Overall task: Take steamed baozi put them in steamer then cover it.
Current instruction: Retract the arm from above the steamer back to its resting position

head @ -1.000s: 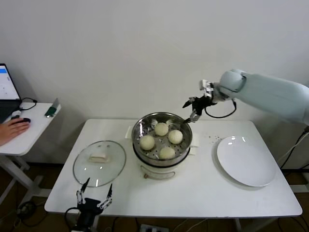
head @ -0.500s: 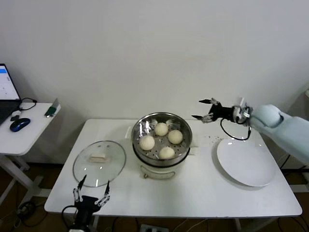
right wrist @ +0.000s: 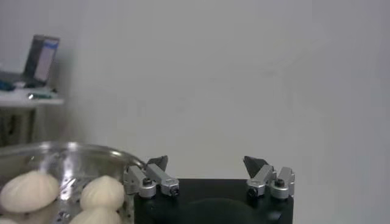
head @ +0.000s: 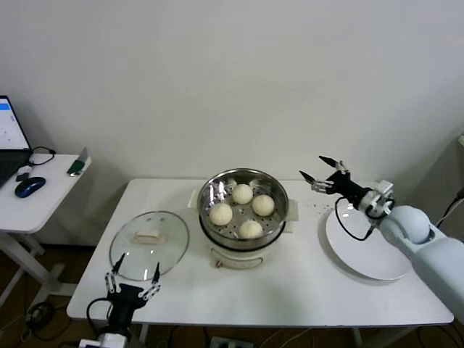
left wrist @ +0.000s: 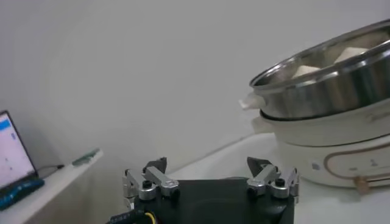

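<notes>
Several cream-white baozi [head: 242, 193] lie on the perforated tray of the steel steamer [head: 279, 215] at the table's middle; some show in the right wrist view as baozi [right wrist: 103, 192]. The glass cover [head: 149, 244] with its cream handle lies flat on the table, left of the steamer. My right gripper [head: 321, 174] hovers open and empty between the steamer and the plate, pointing toward the steamer. My left gripper [head: 131, 278] is open and empty at the table's front edge, just below the cover. From the left wrist the steamer [left wrist: 329, 85] stands ahead to one side.
A flat white plate [head: 370, 241] lies at the table's right, under my right forearm. A small side table [head: 43, 192] to the left carries a laptop and a mouse. A wall stands close behind the table.
My right arm has swung away from above the steamer's far rim, to the right over the plate. My left gripper has shifted slightly higher and left. A hand left the mouse.
</notes>
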Controlling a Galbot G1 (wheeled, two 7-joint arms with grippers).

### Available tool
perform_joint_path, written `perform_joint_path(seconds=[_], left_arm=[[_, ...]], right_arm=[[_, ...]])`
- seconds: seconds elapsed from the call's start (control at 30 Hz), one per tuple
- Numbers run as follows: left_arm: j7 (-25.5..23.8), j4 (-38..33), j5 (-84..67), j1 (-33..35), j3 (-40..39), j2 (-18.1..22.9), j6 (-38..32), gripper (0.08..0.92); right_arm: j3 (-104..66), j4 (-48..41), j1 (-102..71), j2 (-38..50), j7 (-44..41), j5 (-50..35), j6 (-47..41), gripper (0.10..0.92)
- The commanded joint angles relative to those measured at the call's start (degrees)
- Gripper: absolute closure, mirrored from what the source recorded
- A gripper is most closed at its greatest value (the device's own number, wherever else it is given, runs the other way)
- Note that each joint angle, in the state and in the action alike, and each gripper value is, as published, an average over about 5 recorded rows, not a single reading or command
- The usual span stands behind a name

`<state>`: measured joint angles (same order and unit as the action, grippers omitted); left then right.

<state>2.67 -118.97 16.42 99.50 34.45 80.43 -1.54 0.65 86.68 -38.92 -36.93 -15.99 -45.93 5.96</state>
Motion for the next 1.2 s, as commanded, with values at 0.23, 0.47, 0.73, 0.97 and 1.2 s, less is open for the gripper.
perform_joint_path(seconds=[0.23,0.47,0.73,0.97,1.2], left_arm=[[-0.1,0.9,44.6,-4.9,0.1,-8.4,10.6,0.177],[0.2,8.5,55.0,-11.6,-5.0,-11.6,11.9,0.177],[3.5,19.2,64.9,-19.4,-7.3,-10.4,8.3,0.177],[2.1,27.1,63.7,-25.3,-8.1,-10.3,7.3,0.177],[1.6,32.9,63.6,-30.0,-8.6,-9.4,7.1,0.177]], right_arm=[[-38.3,8.5,-33.9,-18.5,3.8,6.7,-4.8,0.203],[-40.4,7.8,-35.9,-21.5,3.7,8.7,-6.3,0.203],[-40.3,6.2,-37.5,-22.2,2.6,15.9,-9.0,0.203],[-40.3,6.2,-37.5,-22.4,2.4,16.8,-9.1,0.203],[-40.8,5.9,-37.6,-22.4,2.4,17.1,-8.9,0.203]])
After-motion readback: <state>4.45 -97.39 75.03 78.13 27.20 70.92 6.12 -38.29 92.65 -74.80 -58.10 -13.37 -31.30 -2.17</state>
